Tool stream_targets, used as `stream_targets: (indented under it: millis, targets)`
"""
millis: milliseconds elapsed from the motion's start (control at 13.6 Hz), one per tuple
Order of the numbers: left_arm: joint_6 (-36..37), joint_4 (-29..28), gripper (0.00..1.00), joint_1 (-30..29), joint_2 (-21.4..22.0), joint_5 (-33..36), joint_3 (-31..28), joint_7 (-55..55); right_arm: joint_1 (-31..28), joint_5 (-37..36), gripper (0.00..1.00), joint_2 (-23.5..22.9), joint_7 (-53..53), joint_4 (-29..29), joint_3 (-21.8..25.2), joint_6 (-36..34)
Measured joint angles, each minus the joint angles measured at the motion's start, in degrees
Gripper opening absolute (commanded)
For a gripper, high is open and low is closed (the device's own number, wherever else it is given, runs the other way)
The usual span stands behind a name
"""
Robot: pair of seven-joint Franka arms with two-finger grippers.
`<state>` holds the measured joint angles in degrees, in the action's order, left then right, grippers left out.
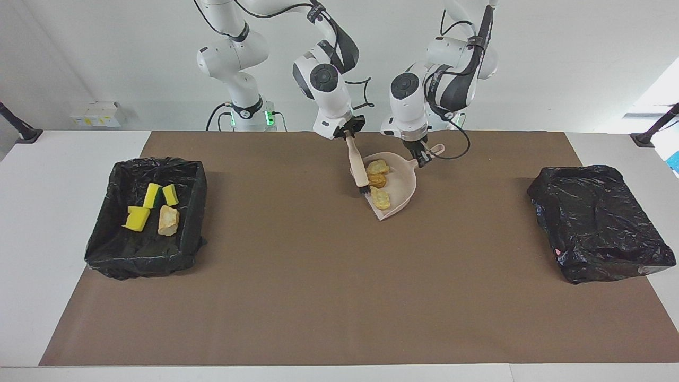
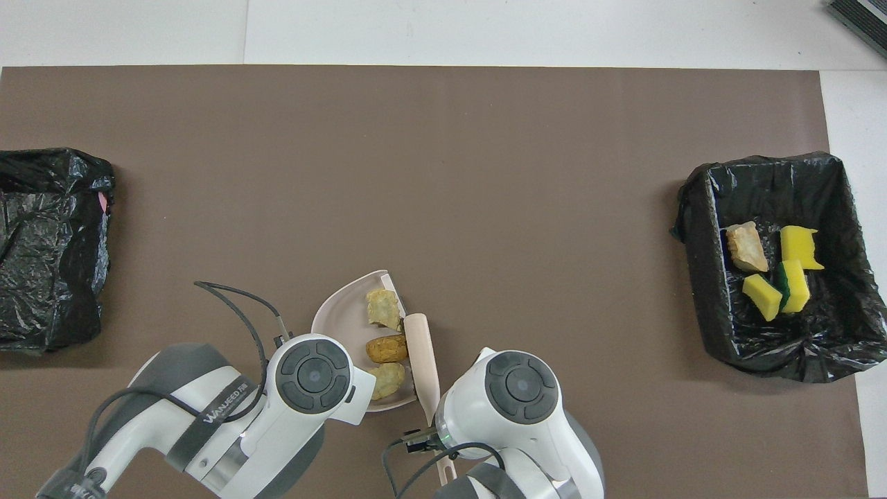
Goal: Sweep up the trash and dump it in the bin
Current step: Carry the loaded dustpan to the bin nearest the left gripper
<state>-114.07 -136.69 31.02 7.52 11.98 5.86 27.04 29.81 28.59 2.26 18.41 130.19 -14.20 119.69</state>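
Inspector A: Three bread-like lumps (image 1: pixel 379 182) lay in a row inside the beige dustpan (image 1: pixel 401 187). Two yellow and one yellow-green sponge piece (image 1: pixel 150 206) and one tan lump (image 1: pixel 168 220) sat in the open bin (image 1: pixel 197 183) at the right arm's end.

Inspector B: And the holds?

Inspector A: The left gripper (image 1: pixel 421 157) was clamped on the dustpan's handle, bracing the pan on the mat. The right gripper (image 1: pixel 347 135) was clamped on the brush (image 1: pixel 358 170), bristles down at the pan's open edge, in my judgement fencing the lumps in.

Inspector B: Obstructions?

Inspector A: The brown mat (image 1: pixel 297 297) between pan and open bin was bare. A second bin (image 1: pixel 599 223), its black liner bunched over the top, stood at the left arm's end.
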Motion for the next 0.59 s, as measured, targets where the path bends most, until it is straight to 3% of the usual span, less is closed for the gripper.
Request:
stream_targets:
  millis: [294,588]
  targets:
    - [-0.02,0.00,0.00,-0.01,0.00,-0.01,0.00,0.32,-3.36,0.27,0.00,-0.09,-0.07,-0.62,0.68,-2.30]
    - [-0.95,0.33,0.00,-1.59,-0.23,-0.01,-0.35,8.94,-9.07,-8.02,0.00,0.04,0.68,-4.74,1.23,-10.00]
